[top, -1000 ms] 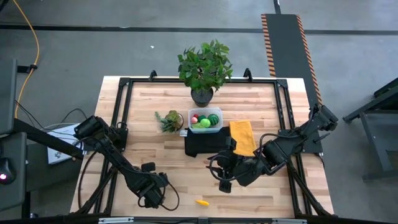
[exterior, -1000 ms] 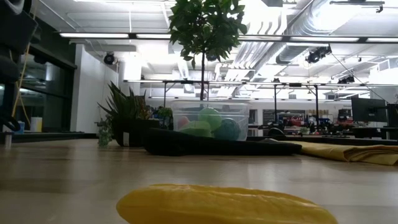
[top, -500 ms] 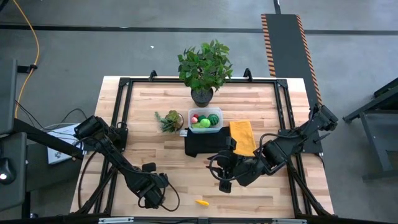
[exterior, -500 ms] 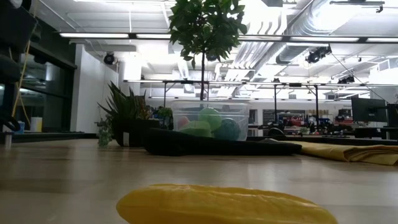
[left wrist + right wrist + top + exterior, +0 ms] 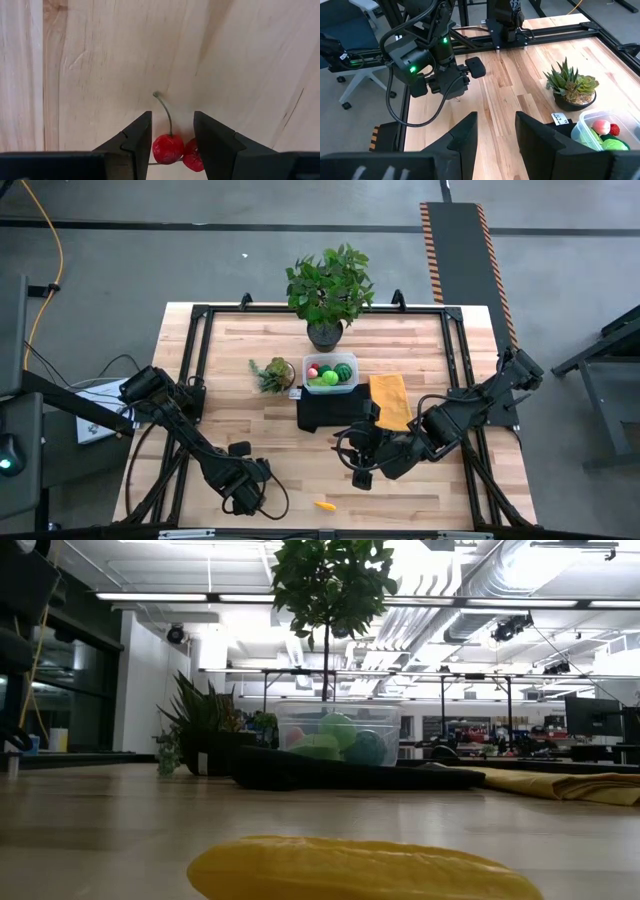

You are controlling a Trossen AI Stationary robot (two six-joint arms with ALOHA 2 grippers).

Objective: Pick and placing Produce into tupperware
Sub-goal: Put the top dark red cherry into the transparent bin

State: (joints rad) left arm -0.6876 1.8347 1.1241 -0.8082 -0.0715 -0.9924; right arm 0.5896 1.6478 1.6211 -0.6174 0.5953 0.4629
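A pair of red cherries (image 5: pixel 170 149) on one thin stem sits between the fingers of my left gripper (image 5: pixel 172 118), which points down near the table's front left (image 5: pixel 245 492) and is part open around them. The tupperware (image 5: pixel 331 372) at the back middle holds green and red produce. A yellow piece (image 5: pixel 325 505) lies on the wood by the front edge and fills the low view (image 5: pixel 360 870). My right gripper (image 5: pixel 352 460) hangs open above the table's middle, nothing between its fingers (image 5: pixel 496 118). My left gripper has the two cherry balls (image 5: pixel 161 148) side by side at its two fingers, coming from above and pointing down. The stem (image 5: pixel 165 107) sticks out past the fingertips over the wood. The cherries rest on the table.
A black folded cloth (image 5: pixel 325 412) lies in front of the tupperware, a yellow cloth (image 5: pixel 390 400) to its right. A small spiky plant in a pot (image 5: pixel 273 372) and a big leafy potted plant (image 5: pixel 328 288) stand at the back. Bare wood lies at the left and front.
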